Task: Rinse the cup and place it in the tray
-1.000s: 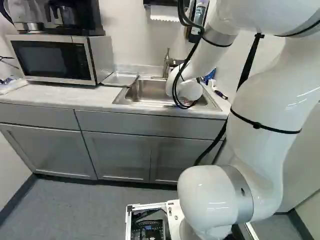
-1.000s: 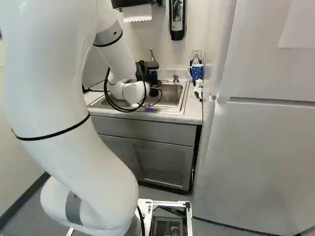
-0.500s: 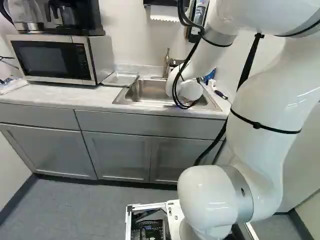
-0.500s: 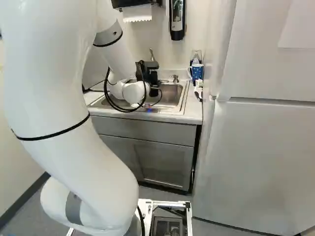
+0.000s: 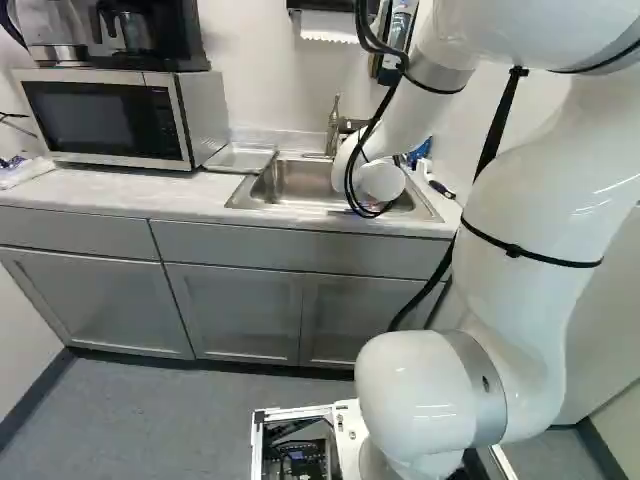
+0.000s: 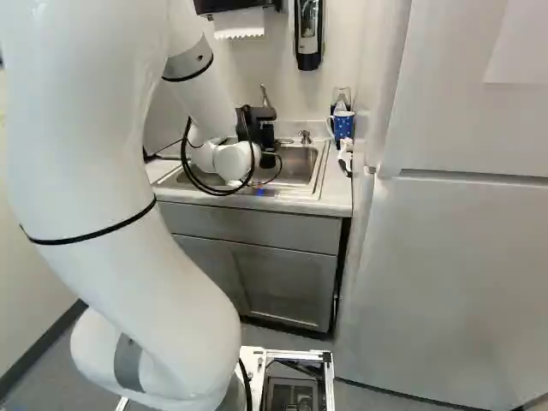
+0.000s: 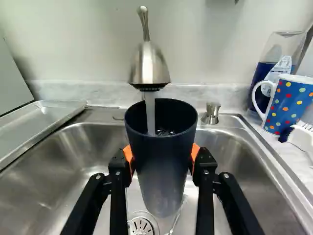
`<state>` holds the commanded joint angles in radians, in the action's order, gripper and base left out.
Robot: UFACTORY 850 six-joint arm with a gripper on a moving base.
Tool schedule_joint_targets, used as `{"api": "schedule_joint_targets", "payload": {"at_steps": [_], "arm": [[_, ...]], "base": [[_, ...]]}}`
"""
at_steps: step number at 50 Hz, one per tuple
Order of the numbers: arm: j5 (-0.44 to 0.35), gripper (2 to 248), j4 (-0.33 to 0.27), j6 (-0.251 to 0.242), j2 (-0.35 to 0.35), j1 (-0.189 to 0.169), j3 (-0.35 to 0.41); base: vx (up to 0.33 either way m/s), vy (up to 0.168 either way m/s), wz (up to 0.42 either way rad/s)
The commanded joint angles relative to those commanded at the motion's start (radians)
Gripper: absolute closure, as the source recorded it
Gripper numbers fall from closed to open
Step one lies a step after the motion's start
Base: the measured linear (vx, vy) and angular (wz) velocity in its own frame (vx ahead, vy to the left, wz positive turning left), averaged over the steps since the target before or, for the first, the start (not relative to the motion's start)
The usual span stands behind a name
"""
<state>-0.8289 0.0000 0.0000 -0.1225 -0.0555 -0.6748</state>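
The black gripper (image 6: 257, 128) is over the sink in the right base view, its fingers hidden there. In the wrist view the gripper (image 7: 161, 164) is shut on a dark cup (image 7: 164, 166), an orange pad against each side. The cup stands upright above the sink (image 7: 63, 161), mouth up, with water falling into it from the metal faucet (image 7: 149, 66). Beside the sink lies a shallow tray (image 7: 36, 127) on the counter; it also shows next to the microwave in the left base view.
A dotted mug (image 7: 288, 105), a bottle of blue liquid (image 7: 274, 63) and a white brush (image 7: 301, 137) stand or lie at the sink's other side. A sink knob (image 7: 211, 113) rises behind the basin. The microwave (image 5: 105, 118) and a tall refrigerator (image 6: 462, 274) flank the area.
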Motion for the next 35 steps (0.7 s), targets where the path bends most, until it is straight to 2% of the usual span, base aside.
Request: {"api": "schedule_joint_targets", "payload": {"at_steps": [35], "arm": [[0.0, 125, 0.0, 0.0, 0.0, 0.0, 0.0]], "base": [[0.0, 0.0, 0.0]]}}
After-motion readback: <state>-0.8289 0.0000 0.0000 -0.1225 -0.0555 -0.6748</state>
